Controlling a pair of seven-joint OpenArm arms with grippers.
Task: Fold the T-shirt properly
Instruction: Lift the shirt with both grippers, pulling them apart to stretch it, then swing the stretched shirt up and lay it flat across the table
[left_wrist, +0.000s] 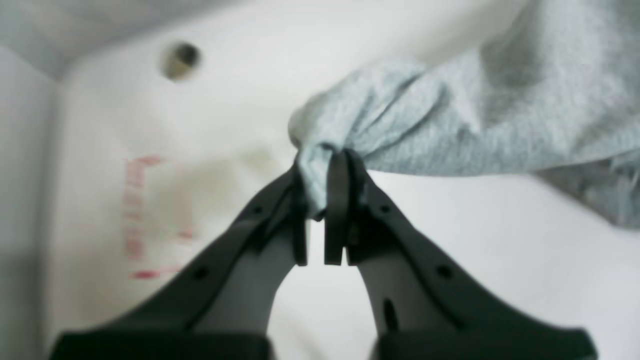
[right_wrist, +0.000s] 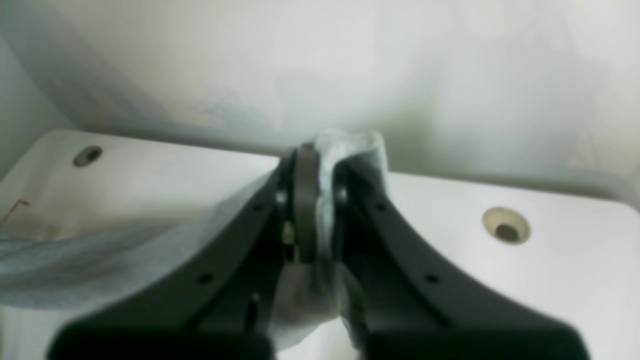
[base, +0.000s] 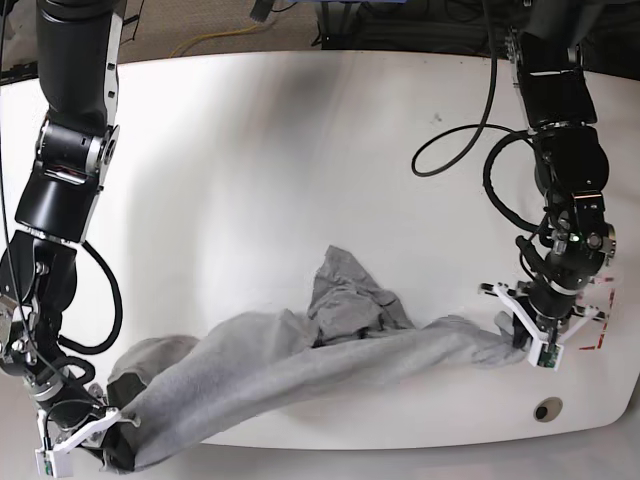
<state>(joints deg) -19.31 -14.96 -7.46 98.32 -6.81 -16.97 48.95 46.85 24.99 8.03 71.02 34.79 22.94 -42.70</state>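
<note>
The light grey T-shirt (base: 300, 365) lies stretched and bunched across the front of the white table (base: 250, 160), with a crumpled heap near the middle. My left gripper (left_wrist: 322, 172) is shut on a bunched corner of the T-shirt (left_wrist: 450, 120) at the base view's right (base: 522, 338). My right gripper (right_wrist: 320, 165) is shut on another pinch of the T-shirt (right_wrist: 100, 265), low at the base view's left front corner (base: 95, 430). The cloth spans between both grippers.
Red tape marks (base: 598, 310) sit on the table by the left gripper. A round hole (base: 546, 410) is near the table's front right edge. Black cables (base: 470, 150) hang beside the arm on the right. The table's front edge lies close to both grippers.
</note>
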